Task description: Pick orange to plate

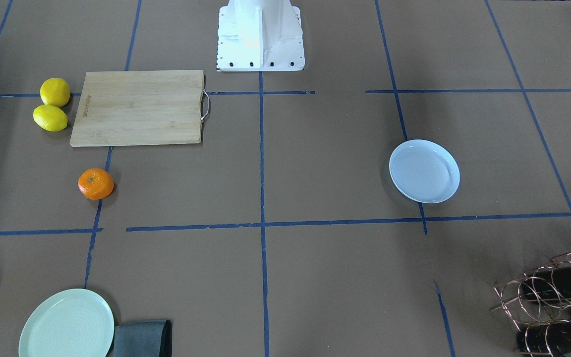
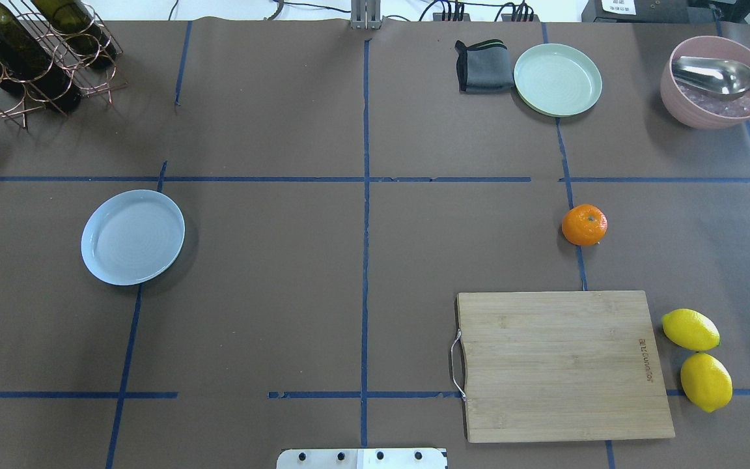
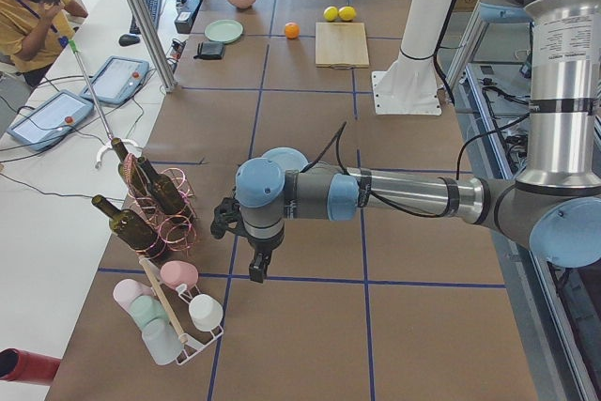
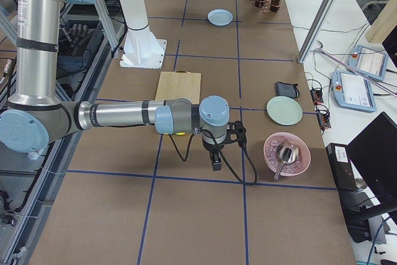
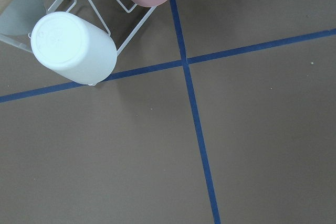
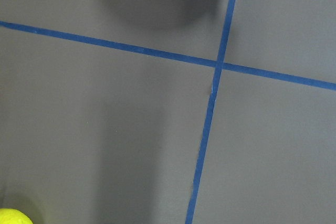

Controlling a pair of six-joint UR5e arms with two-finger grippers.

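Observation:
The orange (image 2: 584, 225) (image 1: 95, 184) rests on the brown table on the robot's right side, beyond the cutting board, with nothing touching it. The white-bluish plate (image 2: 133, 237) (image 1: 424, 171) lies empty on the robot's left side. Neither gripper shows in the overhead or front views. In the exterior left view my left gripper (image 3: 258, 265) hangs near the table's left end by the cup rack, with the plate (image 3: 285, 155) just behind the arm. In the exterior right view my right gripper (image 4: 215, 162) hangs near the pink bowl. Both are open.
A wooden cutting board (image 2: 560, 365) lies near the robot's base, with two lemons (image 2: 697, 358) beside it. A mint-green plate (image 2: 558, 79), a grey cloth (image 2: 482, 66) and a pink bowl with a spoon (image 2: 717, 81) sit at the far right. A wire bottle rack (image 2: 30, 52) stands far left.

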